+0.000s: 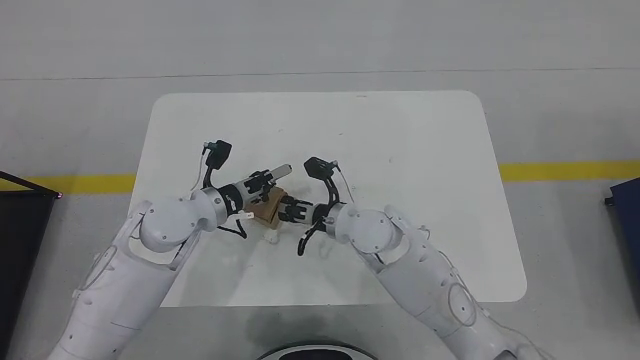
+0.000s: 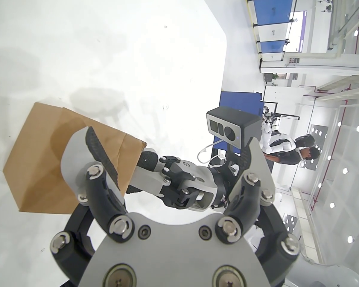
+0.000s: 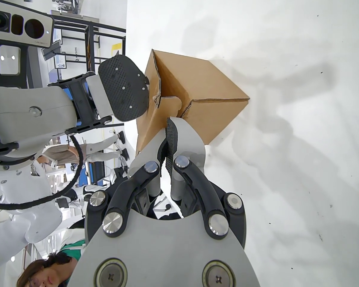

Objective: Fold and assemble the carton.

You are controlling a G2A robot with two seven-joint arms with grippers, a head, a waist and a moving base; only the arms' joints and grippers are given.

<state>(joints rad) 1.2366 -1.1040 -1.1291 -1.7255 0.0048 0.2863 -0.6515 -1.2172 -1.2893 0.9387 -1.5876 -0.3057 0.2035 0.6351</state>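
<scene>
A small brown carton (image 1: 266,210) (image 2: 39,156) (image 3: 203,91) stands folded into a box shape on the white table (image 1: 400,140), a little left of its middle, between my two arms. My left gripper (image 1: 268,186) (image 2: 169,140) is open. One of its fingers (image 2: 91,144) has its outer side against the carton, its black pad (image 3: 122,88) facing away, while the other stands well clear. My right gripper (image 1: 290,210) (image 3: 168,129) meets the carton from the opposite side and is shut on the edge of a carton wall by a loose tab (image 3: 170,104).
The table has rounded corners, and its bare top stretches behind and to the right of the carton. A yellow line (image 1: 570,171) runs across the floor on both sides. A dark object (image 1: 20,230) stands at the left edge, a blue one (image 1: 625,210) at the right.
</scene>
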